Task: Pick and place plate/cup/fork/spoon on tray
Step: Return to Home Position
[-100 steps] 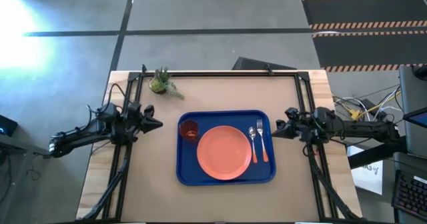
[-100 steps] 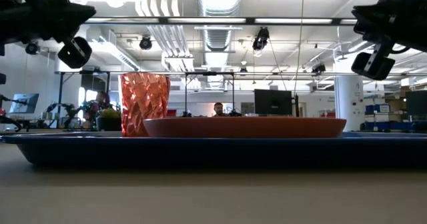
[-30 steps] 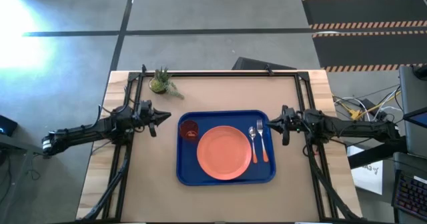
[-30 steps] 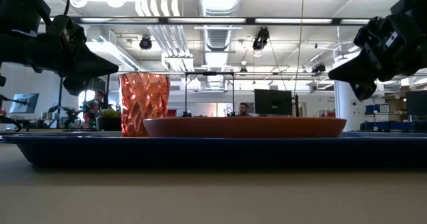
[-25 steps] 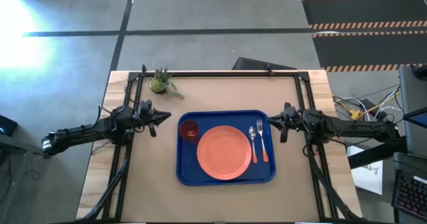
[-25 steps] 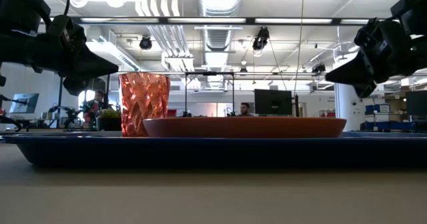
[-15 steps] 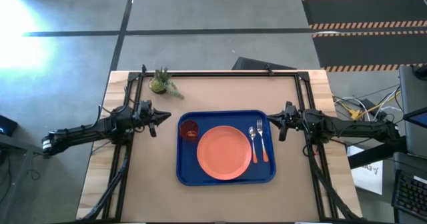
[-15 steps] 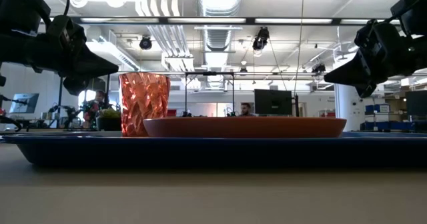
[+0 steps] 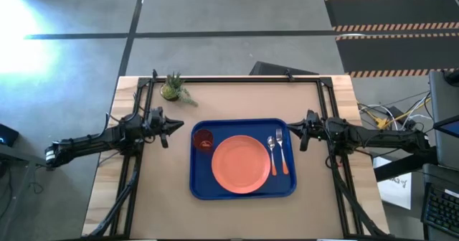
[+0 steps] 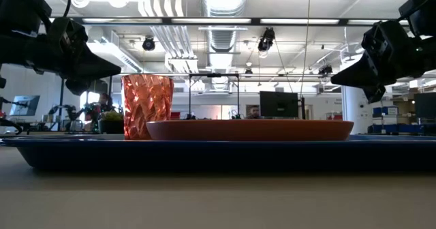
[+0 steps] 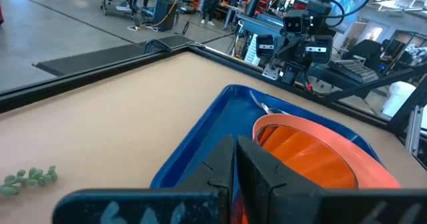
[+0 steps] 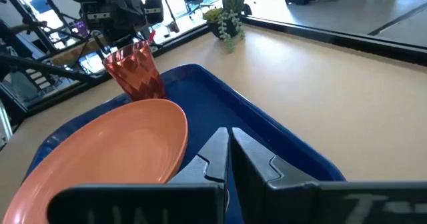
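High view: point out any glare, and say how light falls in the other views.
High view: a white glare patch washes out the floor at upper left; the tray stays evenly lit. Low view: bright ceiling lights silhouette both grippers, and the cup glows. Left wrist view: the plate shows streaky highlights.

No legible text, label, brand, number or sign can be made out in any of the views. Dark floor mats (image 9: 391, 36) edged with orange-and-white hazard stripes are seen beyond the table in the high view, but no lettering is carried on them. A white sheet of paper (image 9: 393, 186) lying off the table's right side bears faint dark marks that cannot be read. Screens are seen in the room behind the table in the low view, one of them a dark monitor (image 10: 278, 104), yet nothing written on them can be deciphered.
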